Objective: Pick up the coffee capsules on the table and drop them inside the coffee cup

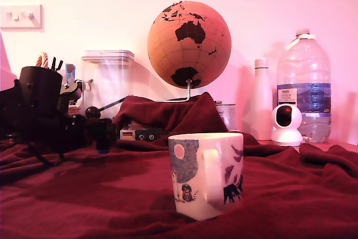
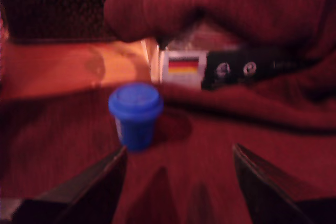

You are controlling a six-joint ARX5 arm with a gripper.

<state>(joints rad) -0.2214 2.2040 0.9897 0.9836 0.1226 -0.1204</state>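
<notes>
just ahead of gripper [image 2: 178, 182]: capsule [image 2: 135, 114].

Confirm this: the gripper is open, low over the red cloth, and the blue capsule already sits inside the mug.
Wrong on one point: the capsule is not in the mug. The wrist view shows it standing on the red cloth just ahead of the gripper, nearer one finger. The rest holds: the gripper is open and low over the cloth.
</notes>
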